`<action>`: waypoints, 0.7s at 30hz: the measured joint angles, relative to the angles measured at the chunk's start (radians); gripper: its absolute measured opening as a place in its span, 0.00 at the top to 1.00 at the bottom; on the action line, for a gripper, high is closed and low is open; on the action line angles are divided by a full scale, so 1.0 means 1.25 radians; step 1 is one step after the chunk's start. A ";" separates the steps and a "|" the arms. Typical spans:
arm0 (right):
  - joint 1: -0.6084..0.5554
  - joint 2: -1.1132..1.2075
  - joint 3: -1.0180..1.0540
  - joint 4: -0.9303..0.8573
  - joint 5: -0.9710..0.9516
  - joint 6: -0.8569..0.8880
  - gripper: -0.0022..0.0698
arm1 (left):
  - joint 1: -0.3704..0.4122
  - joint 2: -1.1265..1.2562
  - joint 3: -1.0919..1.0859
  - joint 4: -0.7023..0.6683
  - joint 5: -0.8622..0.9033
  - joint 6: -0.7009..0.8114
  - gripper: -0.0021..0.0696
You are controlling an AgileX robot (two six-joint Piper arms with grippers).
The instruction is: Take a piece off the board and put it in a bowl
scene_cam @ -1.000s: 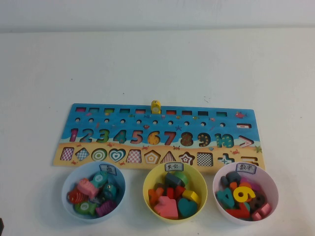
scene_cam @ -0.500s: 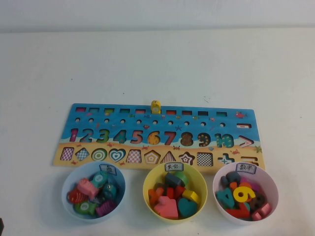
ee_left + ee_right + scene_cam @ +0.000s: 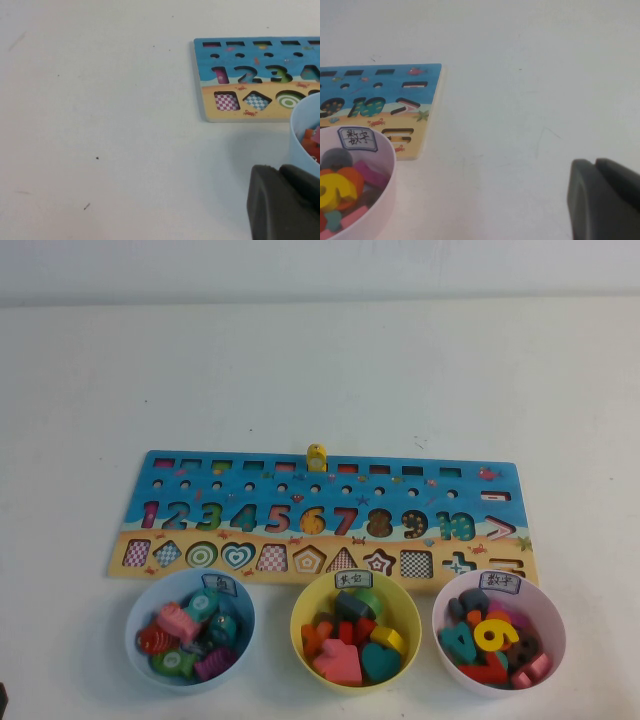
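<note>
The yellow fish piece point(image 3: 316, 457) stands upright in a slot at the middle of the board's far edge. The long sea-and-beach board point(image 3: 170, 492) lies across the table; its ends show in the left wrist view point(image 3: 205, 80) and the right wrist view point(image 3: 427, 90). The pale blue bowl point(image 3: 134, 625) sits in front of the board's left end, with several pieces in it; its rim shows in the left wrist view point(image 3: 299, 131). My left gripper point(image 3: 277, 169) is shut and empty, low beside the blue bowl. My right gripper point(image 3: 594, 162) is shut and empty, to the right of the pink bowl. Neither gripper shows in the high view.
A yellow bowl point(image 3: 299, 615) with shape pieces sits in front of the board's middle. A pale pink bowl point(image 3: 556, 625) with number pieces, among them a yellow 6, sits at the right and shows in the right wrist view point(image 3: 387, 165). White table lies around.
</note>
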 joint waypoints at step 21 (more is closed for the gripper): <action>0.000 0.000 0.000 0.001 0.000 0.000 0.99 | 0.000 0.000 0.000 -0.298 -0.434 -0.152 0.98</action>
